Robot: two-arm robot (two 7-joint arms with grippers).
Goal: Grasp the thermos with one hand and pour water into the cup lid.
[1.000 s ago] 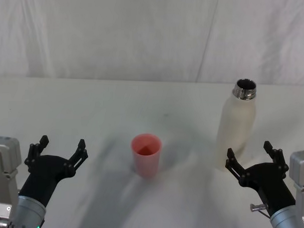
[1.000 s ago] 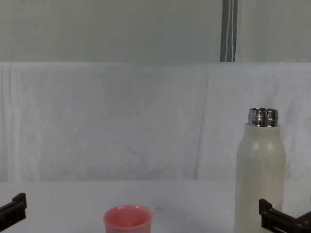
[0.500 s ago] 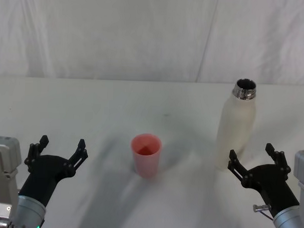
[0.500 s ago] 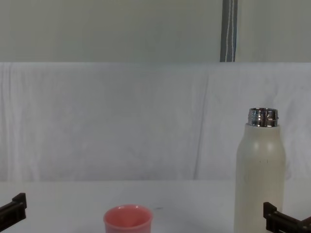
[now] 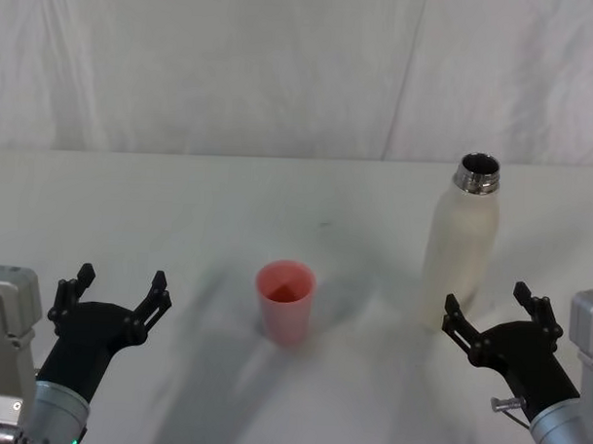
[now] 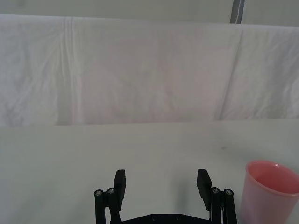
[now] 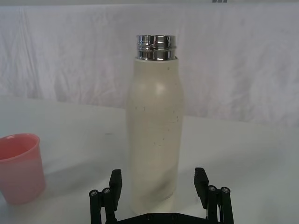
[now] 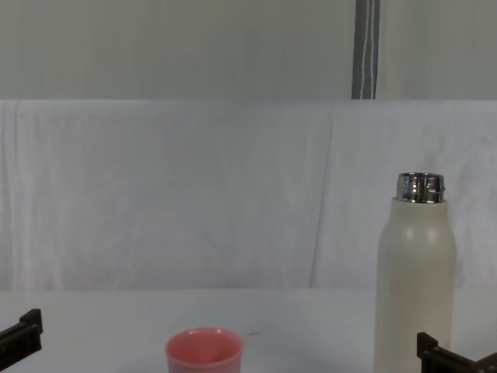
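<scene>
Thermos (image 5: 461, 249): one, upright, right of frame, uncapped.
Cup lid (image 5: 285, 300): one, pink, centre.
Right gripper (image 5: 492, 312): lower right, fingers spread, just before thermos.
Left gripper (image 5: 118, 292): lower left, fingers spread, empty.

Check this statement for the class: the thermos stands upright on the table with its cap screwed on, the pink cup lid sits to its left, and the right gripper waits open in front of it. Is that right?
Not quite. The thermos has no cap: the right wrist view shows its bare threaded steel neck. The rest holds: it stands upright, the cup lid to its left, the right gripper open before it.
</scene>
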